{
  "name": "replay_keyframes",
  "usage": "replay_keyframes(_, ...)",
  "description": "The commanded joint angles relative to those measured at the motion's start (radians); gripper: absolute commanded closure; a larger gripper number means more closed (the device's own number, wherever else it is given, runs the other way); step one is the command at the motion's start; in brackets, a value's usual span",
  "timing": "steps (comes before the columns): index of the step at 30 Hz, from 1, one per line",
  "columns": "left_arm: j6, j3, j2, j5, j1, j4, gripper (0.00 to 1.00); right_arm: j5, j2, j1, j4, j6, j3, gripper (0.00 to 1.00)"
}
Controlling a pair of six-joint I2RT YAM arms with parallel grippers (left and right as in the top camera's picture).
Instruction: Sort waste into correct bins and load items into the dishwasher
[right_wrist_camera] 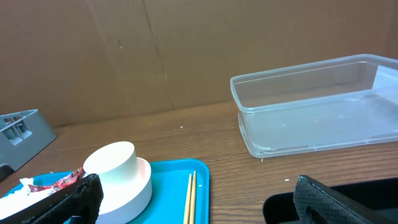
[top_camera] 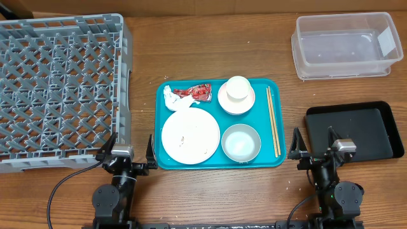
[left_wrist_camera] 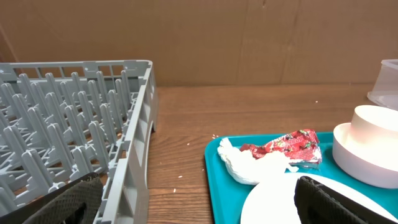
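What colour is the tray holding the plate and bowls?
The rectangular plastic serving tray is teal, clearest in the overhead view.

Wooden table [top_camera: 210, 191] before a brown cardboard wall [left_wrist_camera: 249, 37].

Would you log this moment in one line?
left gripper open | right gripper open | waste, dishes on teal tray | rack empty

Teal rectangular plastic serving tray [top_camera: 216, 162] sits approx mid-table on the brown wood-grain tabletop [top_camera: 210, 197], long sides running left-right. Plain brown cardboard wall [left_wrist_camera: 249, 37] stands behind the table, w/ creases in it.
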Motion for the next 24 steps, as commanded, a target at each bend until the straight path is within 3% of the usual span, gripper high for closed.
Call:
replay_keyframes(1,-0.006,-0.005,-0.010,-0.010,0.007,0.006,0.00,0.006,-0.002,-0.001,0.006,-0.004,-0.010,0.00)
replay_keyframes(3,-0.025,-0.004,-0.010,0.000,0.007,0.061,0.00,0.006,-0.002,-0.001,0.006,-0.004,-0.010,0.00)
replay_keyframes(6,-0.225,-0.004,-0.010,0.253,0.005,0.142,0.00,0.006,-0.002,-0.001,0.006,-0.004,-0.010,0.00)
replay_keyframes(9,-0.406,-0.004,-0.010,0.469,0.005,0.318,0.00,0.006,-0.002,-0.001,0.006,-0.004,-0.010,0.00)
replay_keyframes(14,-0.455,-0.003,-0.010,0.496,0.005,0.621,0.00,0.006,-0.002,-0.001,0.006,-0.004,-0.010,0.00)
replay_keyframes(16,-0.481,0.018,-0.010,0.469,0.005,0.661,0.00,0.006,-0.002,-0.001,0.006,-0.004,-0.010,0.00)
replay_keyframes(18,-0.480,0.079,0.005,0.461,0.005,0.573,0.00,0.006,-0.002,-0.001,0.006,-0.004,-0.010,0.00)
replay_keyframes(21,-0.407,0.230,0.092,0.462,0.005,0.315,0.00,0.006,-0.002,-0.001,0.006,-0.004,-0.010,0.00)
replay_keyframes(24,-0.295,0.463,0.323,0.487,0.005,0.025,0.00,0.006,-0.002,-0.001,0.006,-0.004,-0.010,0.00)
